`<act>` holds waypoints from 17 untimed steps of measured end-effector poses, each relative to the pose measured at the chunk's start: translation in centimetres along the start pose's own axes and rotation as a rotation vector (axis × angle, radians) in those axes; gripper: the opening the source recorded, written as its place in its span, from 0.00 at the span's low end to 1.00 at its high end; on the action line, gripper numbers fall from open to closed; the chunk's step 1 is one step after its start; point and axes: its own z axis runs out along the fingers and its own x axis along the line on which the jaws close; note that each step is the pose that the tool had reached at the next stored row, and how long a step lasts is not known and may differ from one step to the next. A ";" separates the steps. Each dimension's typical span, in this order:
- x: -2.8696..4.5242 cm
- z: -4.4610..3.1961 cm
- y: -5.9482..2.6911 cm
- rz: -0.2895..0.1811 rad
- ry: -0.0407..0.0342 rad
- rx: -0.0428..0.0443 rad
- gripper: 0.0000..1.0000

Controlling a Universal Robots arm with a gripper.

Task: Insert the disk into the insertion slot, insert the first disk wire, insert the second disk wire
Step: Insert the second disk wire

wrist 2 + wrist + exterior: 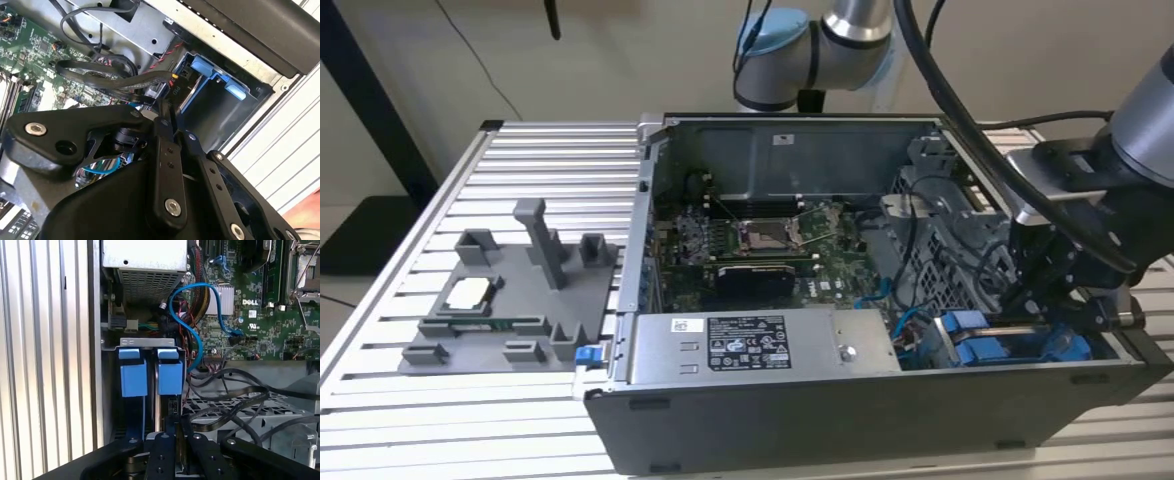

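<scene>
The disk sits in the insertion slot at the case's front corner on the exterior view's right. Its silver face shows inside the blue carrier. Two blue carrier tabs stand side by side in the bay. My gripper reaches down into the case right at the disk's end. In both wrist views its fingers stand close together, and the gripper looks shut on a black wire connector pressed against the disk. The gripper hides the join itself.
The open computer case lies on a slatted metal table. Loose black cables and a blue cable crowd the space beside the bay. The motherboard and power supply are close by. A grey fixture lies at the exterior view's left.
</scene>
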 end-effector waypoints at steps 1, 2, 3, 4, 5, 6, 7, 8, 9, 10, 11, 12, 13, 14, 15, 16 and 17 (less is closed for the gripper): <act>0.02 0.13 0.01 0.000 0.0004 0.0010 0.16; 0.04 0.26 0.02 0.000 0.0011 0.0022 0.16; 0.04 0.29 0.02 0.000 0.0007 0.0022 0.16; 0.04 0.30 0.01 0.000 0.0001 0.0023 0.18; 0.03 0.22 0.01 0.000 -0.0013 0.0024 0.18; -0.01 -0.07 0.00 0.000 -0.0012 0.0024 0.24; -0.06 -0.46 -0.01 0.000 -0.0006 0.0023 0.24; -0.11 -0.82 -0.03 0.001 -0.0001 0.0024 0.24; -0.15 -1.07 -0.04 0.001 -0.0006 0.0024 0.24; -0.19 -1.31 -0.04 0.001 -0.0003 0.0024 0.24; -0.21 -1.50 -0.05 0.001 -0.0004 0.0024 0.24; -0.23 -1.67 -0.06 0.001 -0.0001 0.0024 0.24; -0.25 -1.80 -0.06 0.001 -0.0004 0.0025 0.24; -0.27 -1.97 -0.07 0.001 -0.0001 0.0025 0.24; -0.30 -2.12 -0.07 0.001 -0.0002 0.0025 0.24; -0.32 -2.26 -0.08 0.002 -0.0002 0.0025 0.24; -0.34 -2.39 -0.09 0.002 -0.0002 0.0025 0.24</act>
